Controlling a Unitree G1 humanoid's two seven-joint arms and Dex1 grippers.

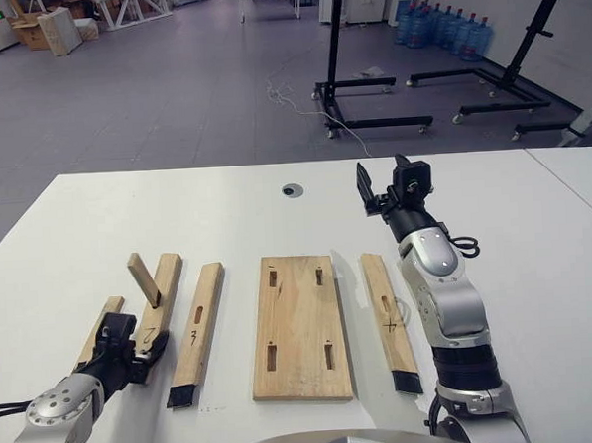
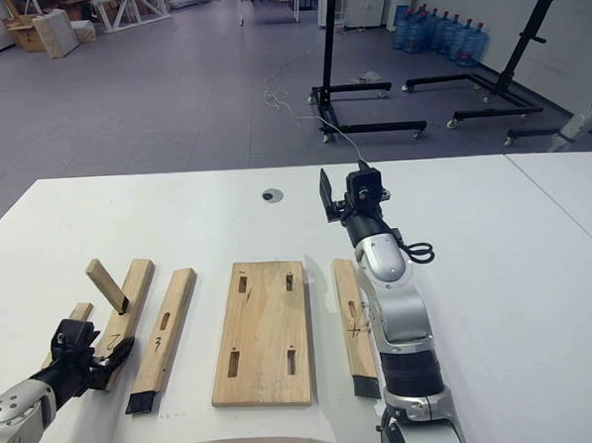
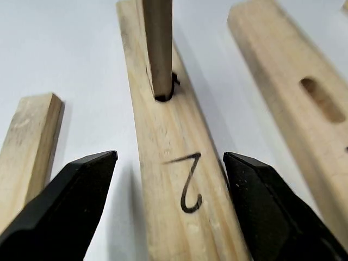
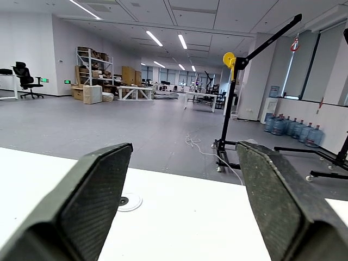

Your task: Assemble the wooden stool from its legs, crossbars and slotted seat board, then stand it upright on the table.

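On table, left side: my L pincer sat released, jaws straddling leg w/ crossbar leaning in its slot. Risk: off-centre clamp could've twisted leg, popped crossbar out. R pincer released, empty, raised.

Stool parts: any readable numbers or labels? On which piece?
"2": handwritten on the pegged leg.
"4", probably: handwritten on the right-hand leg, beside the seat board.
Too small to read: the mark on the middle leg; the green wall sign.
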